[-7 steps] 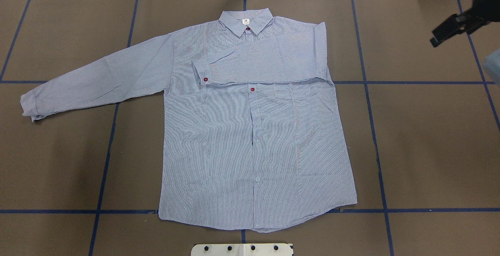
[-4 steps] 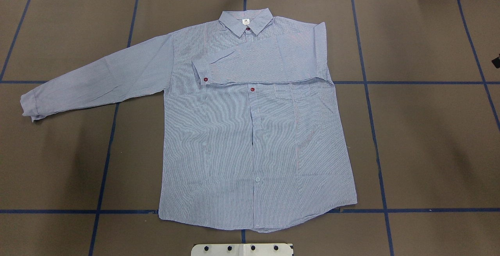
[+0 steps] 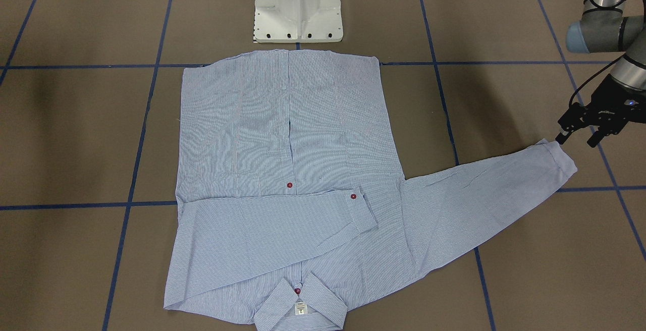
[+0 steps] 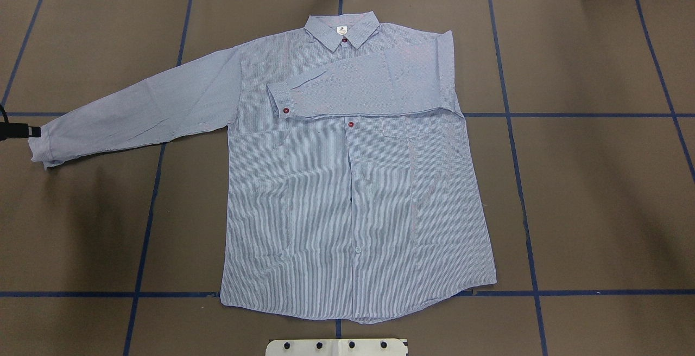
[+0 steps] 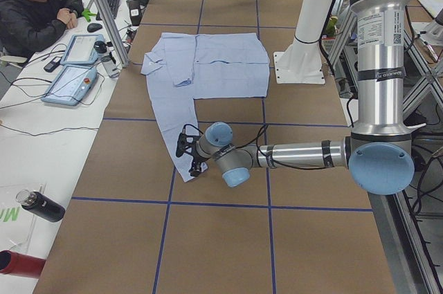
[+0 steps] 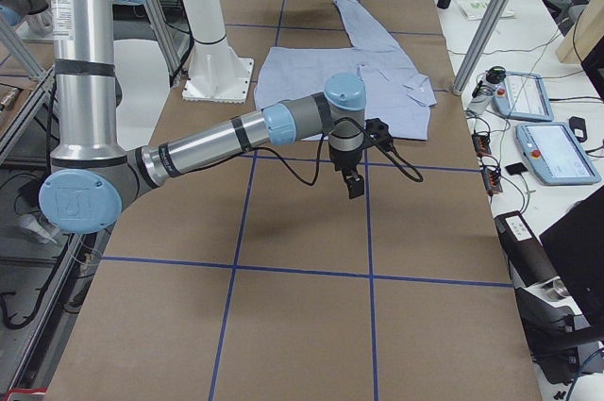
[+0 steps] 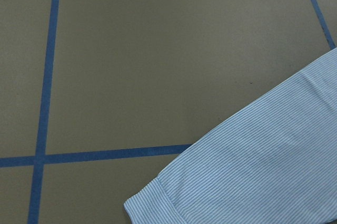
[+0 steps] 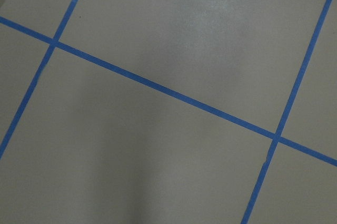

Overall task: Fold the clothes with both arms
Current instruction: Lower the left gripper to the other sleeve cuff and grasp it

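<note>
The light blue striped shirt (image 4: 353, 182) lies flat and face up, collar (image 4: 342, 27) at the far side. One sleeve (image 4: 369, 87) is folded across the chest. The other sleeve (image 3: 484, 189) stretches out flat, and its cuff (image 3: 557, 157) sits just under my left gripper (image 3: 578, 139). That gripper is open, holds nothing, and only pokes in at the edge of the overhead view (image 4: 16, 129). The left wrist view shows that cuff (image 7: 158, 203) on bare table. My right gripper (image 6: 354, 179) hangs over bare table beside the shirt, seen only from the side, so I cannot tell its state.
The brown table cover (image 4: 597, 193) carries a grid of blue tape lines (image 4: 597, 114). The white pedestal base (image 3: 298, 8) stands by the shirt's hem. A person (image 5: 34, 10) sits at a side desk with tablets (image 5: 73, 72).
The right gripper has left the overhead view past its right edge. The left gripper has come in at the left edge, beside the outstretched sleeve's cuff. The shirt has not moved.
</note>
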`<state>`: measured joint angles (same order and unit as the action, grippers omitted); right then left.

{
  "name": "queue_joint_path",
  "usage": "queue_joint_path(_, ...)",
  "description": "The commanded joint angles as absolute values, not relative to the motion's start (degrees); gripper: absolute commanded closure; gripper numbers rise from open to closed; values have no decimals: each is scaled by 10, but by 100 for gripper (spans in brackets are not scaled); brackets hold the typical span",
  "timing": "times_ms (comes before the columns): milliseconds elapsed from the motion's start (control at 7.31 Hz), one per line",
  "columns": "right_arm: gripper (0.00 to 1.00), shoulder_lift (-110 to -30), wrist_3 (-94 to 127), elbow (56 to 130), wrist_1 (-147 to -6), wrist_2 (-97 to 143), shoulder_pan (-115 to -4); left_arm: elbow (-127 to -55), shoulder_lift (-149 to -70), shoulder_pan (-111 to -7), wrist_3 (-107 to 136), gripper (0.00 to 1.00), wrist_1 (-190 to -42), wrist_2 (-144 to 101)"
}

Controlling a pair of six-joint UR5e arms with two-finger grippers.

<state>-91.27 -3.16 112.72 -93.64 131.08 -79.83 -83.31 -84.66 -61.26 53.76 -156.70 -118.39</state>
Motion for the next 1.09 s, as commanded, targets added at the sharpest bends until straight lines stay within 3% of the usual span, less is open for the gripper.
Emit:
queue_joint_path(0,1,-913,-32,1128,-936,1313,-799,-799,-846,-594,583,1,-1625,-1182)
queue_joint_path(957,1,-913,-33,1127,-936,1316,-801,-773,-850,-553,623,2,-1642,-1175)
